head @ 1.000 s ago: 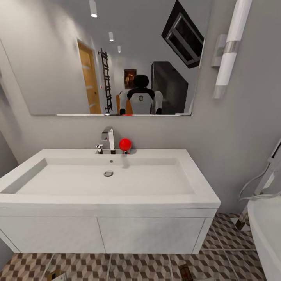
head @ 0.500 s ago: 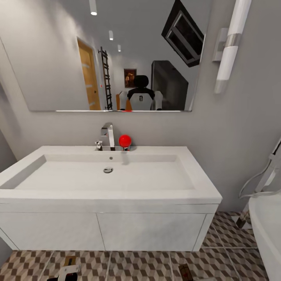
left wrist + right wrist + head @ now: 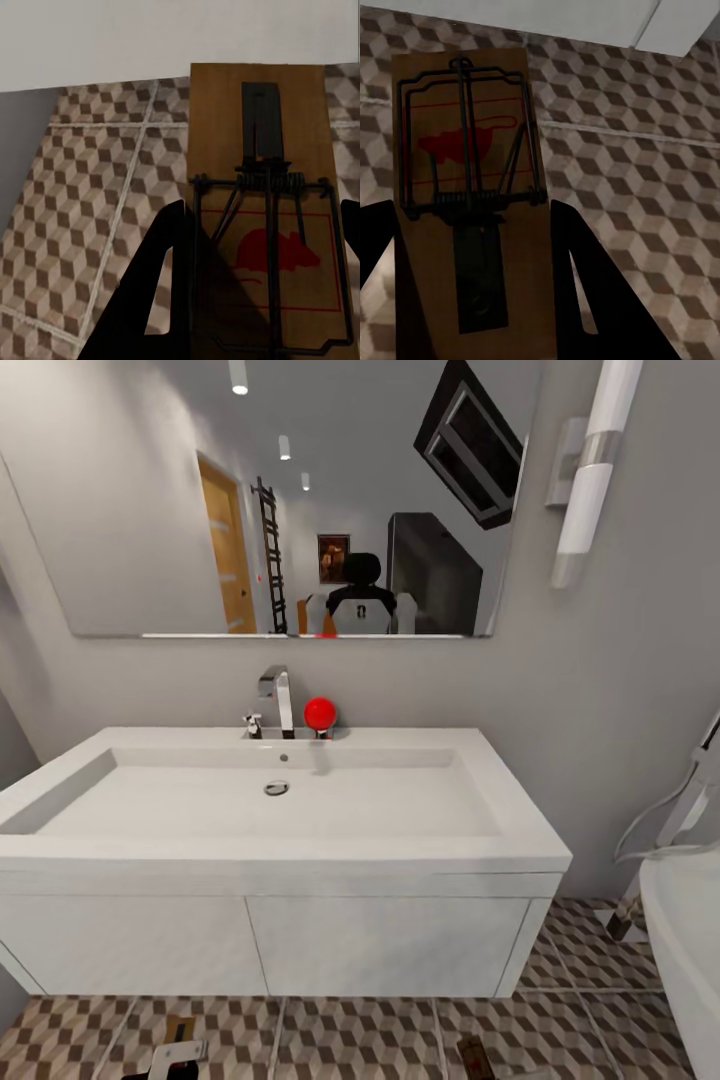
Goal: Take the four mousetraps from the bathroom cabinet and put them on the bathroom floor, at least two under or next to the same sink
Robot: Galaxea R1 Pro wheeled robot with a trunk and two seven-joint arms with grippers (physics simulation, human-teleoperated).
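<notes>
One mousetrap, a wooden board with a dark spring and a red mouse mark, sits between the black fingers of my left gripper, which is shut on it above the bathroom floor. In the head view that trap and the left gripper show at the bottom left, in front of the white vanity. A second mousetrap is held the same way in my right gripper, over the cube-pattern tiles. Its end shows low in the head view. The cabinet is in view.
A wide white sink on a wall-hung vanity stands straight ahead, with a chrome tap and a red ball behind the basin. A mirror hangs above it. A white tub edge is at the right.
The head camera has shifted, so the sink sits slightly higher in the picture and more floor shows. The left gripper with its trap has come further into view at the bottom left.
</notes>
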